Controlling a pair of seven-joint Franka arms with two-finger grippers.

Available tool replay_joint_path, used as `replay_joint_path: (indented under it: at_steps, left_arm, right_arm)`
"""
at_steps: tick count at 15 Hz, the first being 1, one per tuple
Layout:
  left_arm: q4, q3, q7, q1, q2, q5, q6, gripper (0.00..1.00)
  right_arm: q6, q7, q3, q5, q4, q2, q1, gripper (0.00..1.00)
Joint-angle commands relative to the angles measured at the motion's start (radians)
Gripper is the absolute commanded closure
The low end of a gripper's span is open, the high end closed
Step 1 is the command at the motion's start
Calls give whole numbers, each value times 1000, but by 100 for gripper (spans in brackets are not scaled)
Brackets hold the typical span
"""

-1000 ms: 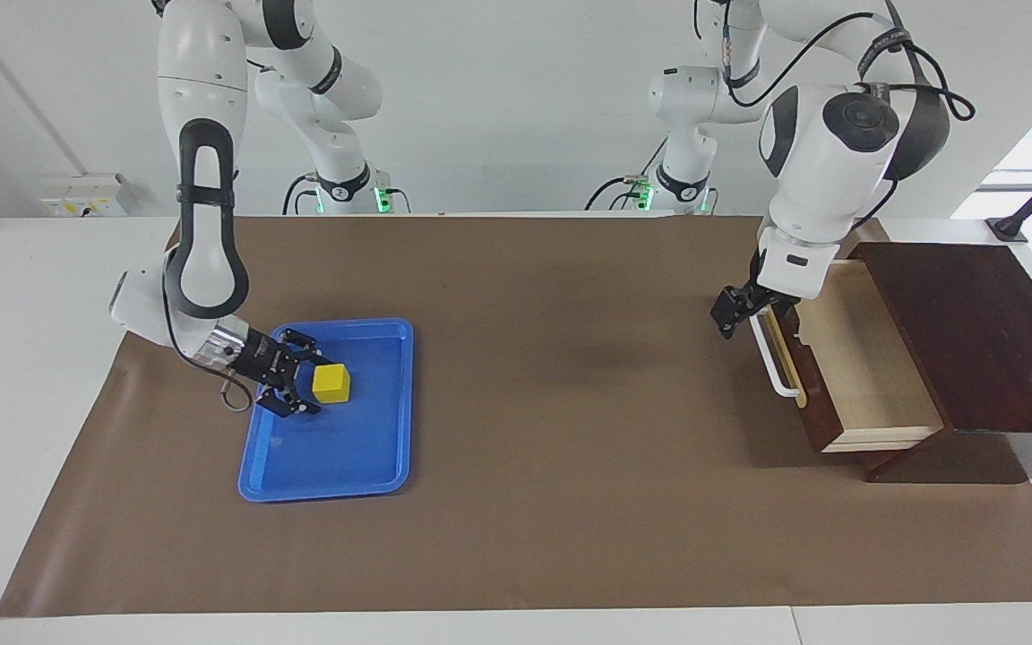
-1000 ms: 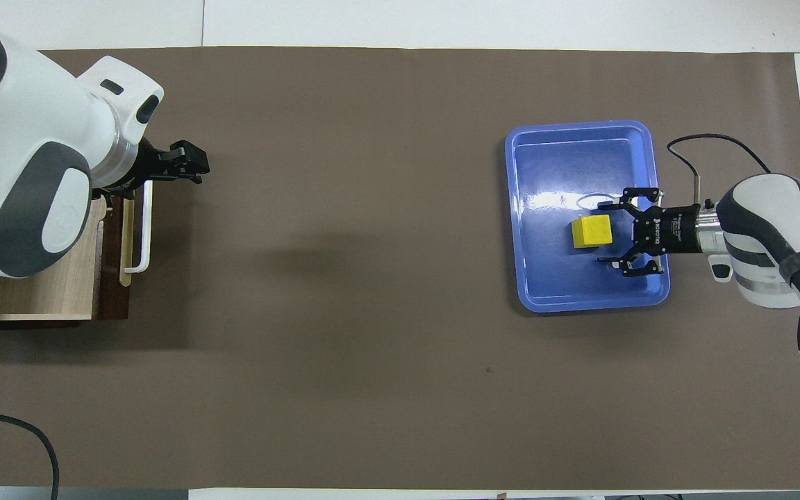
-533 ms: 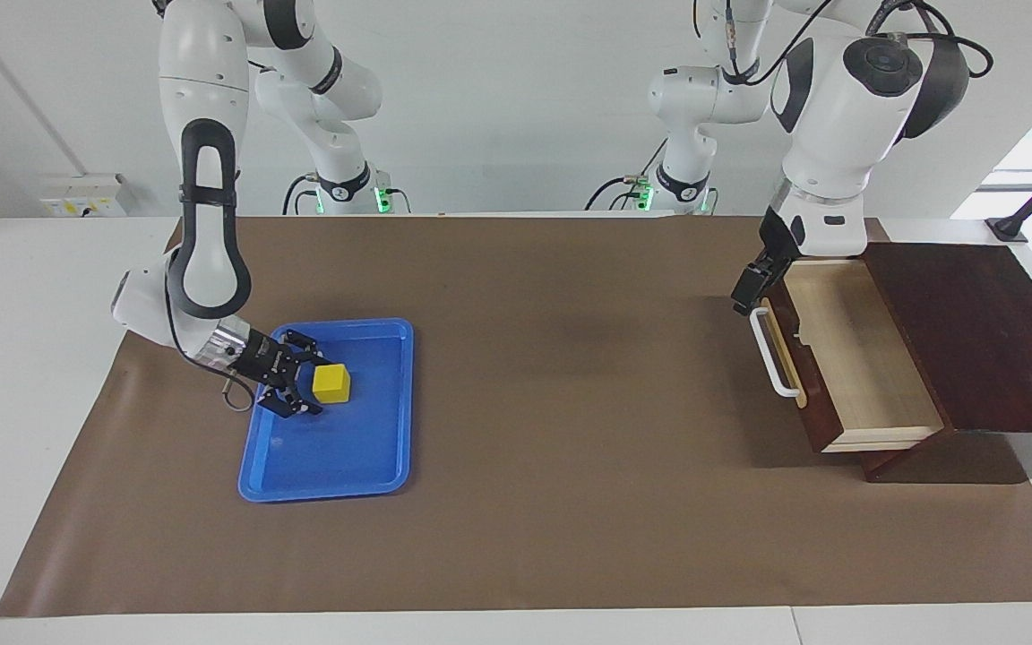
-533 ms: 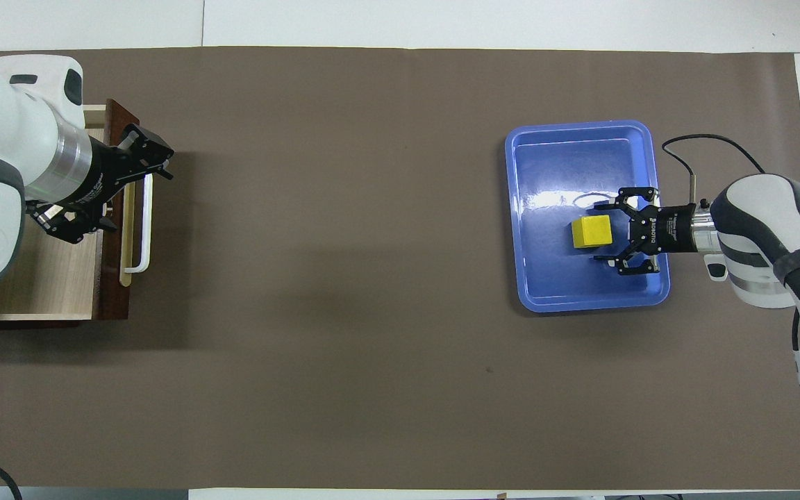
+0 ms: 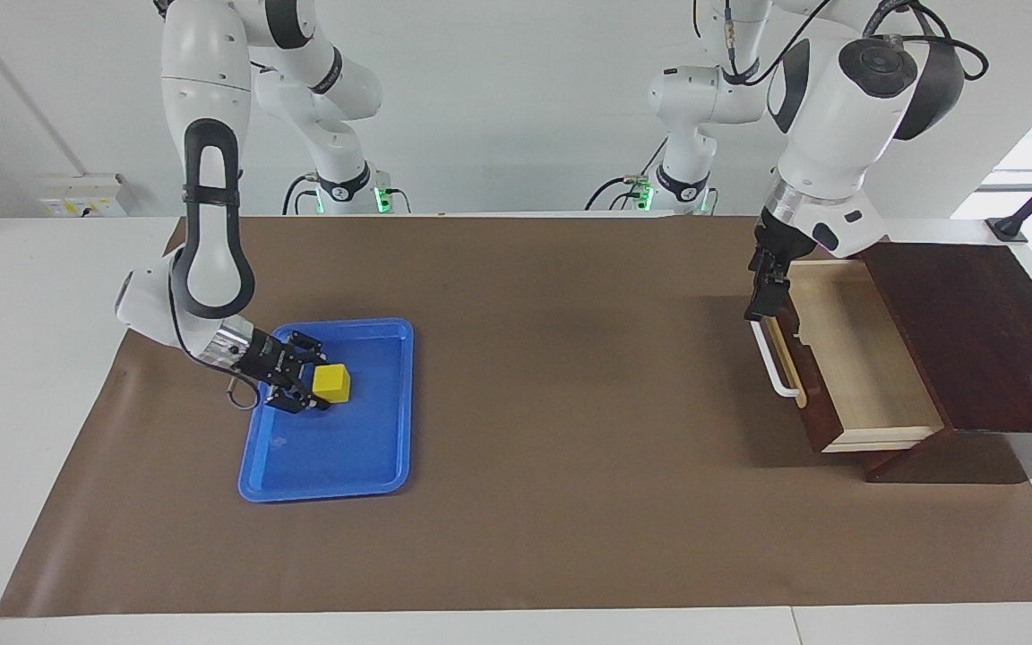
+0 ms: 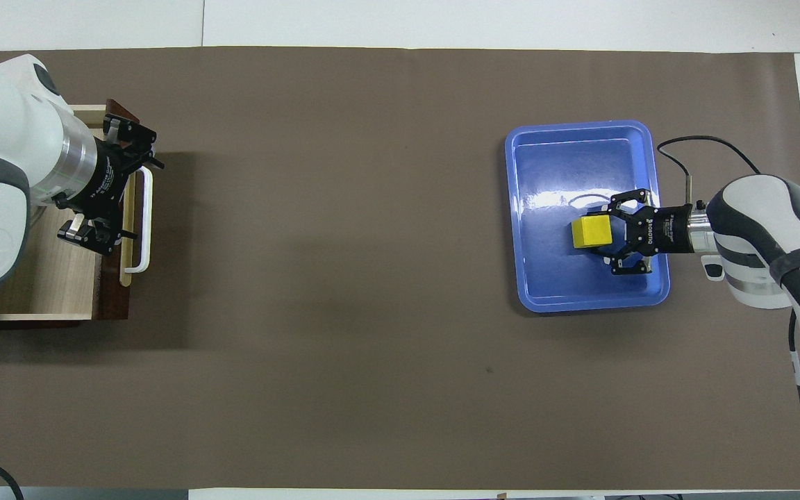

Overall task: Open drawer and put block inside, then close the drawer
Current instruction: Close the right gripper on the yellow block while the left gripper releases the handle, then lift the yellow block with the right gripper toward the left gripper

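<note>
yellow block square to tray, drawer open

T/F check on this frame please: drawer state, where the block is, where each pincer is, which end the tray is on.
1. The drawer is pulled open. True.
2. The block lies inside the drawer. False: it sits on the blue tray.
3. The left pincer is open, over the drawer front by the white handle. True.
4. The right pincer is over the drawer. False: it is low over the tray, right at the block.
5. The tray sits toward the left arm's end of the table. False: it is toward the right arm's end; the drawer is at the left arm's end.
</note>
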Motion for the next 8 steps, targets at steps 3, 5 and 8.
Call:
replay_joint_path:
  at_steps: [3,5,8]
  left_arm:
    - [-35,1,-95,-13,-18,-16,27,0]
    - [-60,1,-124,-15,-30,-17,44,0]
    - [-66,1,-182,-15,-35,-17,48,0]
  right_arm:
    - [33,-58,0,26,-18,-1,26,100]
    - [10,-44,1,26,5,1,11,100]
    - [-88,57,0,8,104,7,8,100]
